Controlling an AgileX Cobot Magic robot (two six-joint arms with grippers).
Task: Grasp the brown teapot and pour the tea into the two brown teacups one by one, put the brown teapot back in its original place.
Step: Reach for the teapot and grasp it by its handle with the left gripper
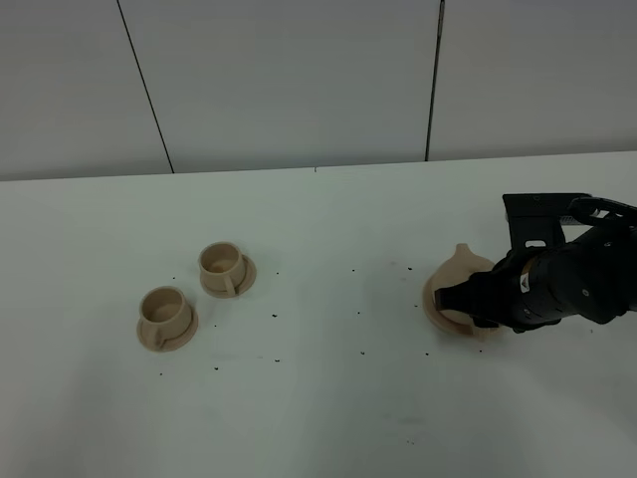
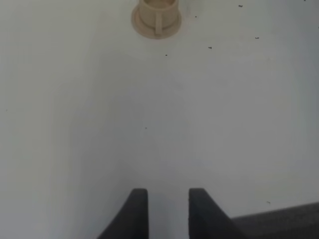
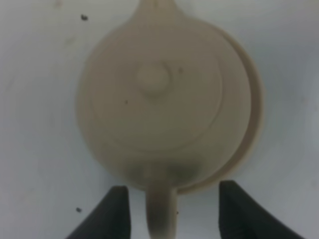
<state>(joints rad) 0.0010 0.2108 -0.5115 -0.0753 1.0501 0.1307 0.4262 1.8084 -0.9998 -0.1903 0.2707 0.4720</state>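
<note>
The brown teapot (image 3: 154, 99) sits upright on its round plate (image 3: 255, 117), the original place, with its lid on. My right gripper (image 3: 172, 214) is open and hangs just above, one finger on either side of the loop handle (image 3: 160, 211) with a gap on both sides. From the high camera only the teapot's spout side (image 1: 466, 264) and a bit of plate (image 1: 434, 305) show beside the right gripper (image 1: 464, 299). The two brown teacups (image 1: 227, 267) (image 1: 166, 314) stand on saucers at the left. My left gripper (image 2: 168, 211) is open over bare table, with one teacup (image 2: 157, 15) far ahead.
The white table (image 1: 328, 398) is dotted with small dark specks (image 1: 358, 314) between the cups and the teapot. A panelled white wall (image 1: 299, 80) rises behind the table's far edge. The black right arm (image 1: 577, 279) covers the table's right side.
</note>
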